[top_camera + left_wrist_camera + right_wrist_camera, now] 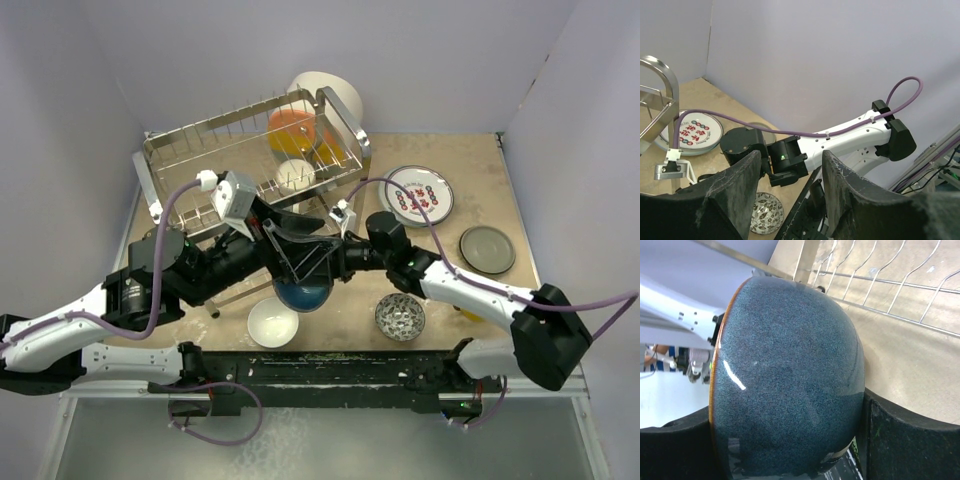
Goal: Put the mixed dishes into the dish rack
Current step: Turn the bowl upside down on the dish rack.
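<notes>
inside the right gripper [790,420] sits the dark blue bowl [785,355].

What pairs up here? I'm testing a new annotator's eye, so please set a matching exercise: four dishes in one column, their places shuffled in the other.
Dishes
1. dark blue bowl
2. white bowl
3. red-lettered plate
4. orange dish

Places
A. inside the dish rack
B. flat on the table, right of the rack
C. between the fingers of the right pincer
D. on the table by its near edge, close to the arms' bases

Pairs: 1-C, 2-D, 3-B, 4-A
</notes>
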`<state>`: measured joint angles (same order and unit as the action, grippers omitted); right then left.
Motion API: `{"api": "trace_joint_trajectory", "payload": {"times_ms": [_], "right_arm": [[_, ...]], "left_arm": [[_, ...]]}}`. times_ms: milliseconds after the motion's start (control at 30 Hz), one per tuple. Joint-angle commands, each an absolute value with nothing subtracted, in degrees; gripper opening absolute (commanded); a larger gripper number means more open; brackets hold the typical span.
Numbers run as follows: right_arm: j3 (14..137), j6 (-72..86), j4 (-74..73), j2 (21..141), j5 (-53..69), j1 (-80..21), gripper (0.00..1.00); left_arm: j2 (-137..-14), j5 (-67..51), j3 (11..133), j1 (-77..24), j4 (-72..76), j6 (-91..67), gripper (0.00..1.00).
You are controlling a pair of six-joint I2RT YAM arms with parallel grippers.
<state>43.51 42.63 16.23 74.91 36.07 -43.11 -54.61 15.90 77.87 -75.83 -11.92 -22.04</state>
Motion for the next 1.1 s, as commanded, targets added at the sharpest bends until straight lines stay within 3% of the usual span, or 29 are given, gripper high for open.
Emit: {"api": "trace_joint_trajectory", "payload": {"times_ms": [0,533,1067], "right_arm": [[48.03,48.33,26.19,74.89,32.83,-43.41,0.41],[51.24,52.37,34.83,81.51,20.15,-46.99,0.41],[59.00,46.63,38.42,91.25,7.49,-50.86,0.41]], "left_arm": [[-53.50,16.45,77.28,-76.02,-10.10,-22.92,0.55],[-52.50,17.26,75.58,-75.95,-9.11,-22.76,0.55],[-50.47,17.92,73.66,-75.97,-8.54,-23.29,0.55]]}}
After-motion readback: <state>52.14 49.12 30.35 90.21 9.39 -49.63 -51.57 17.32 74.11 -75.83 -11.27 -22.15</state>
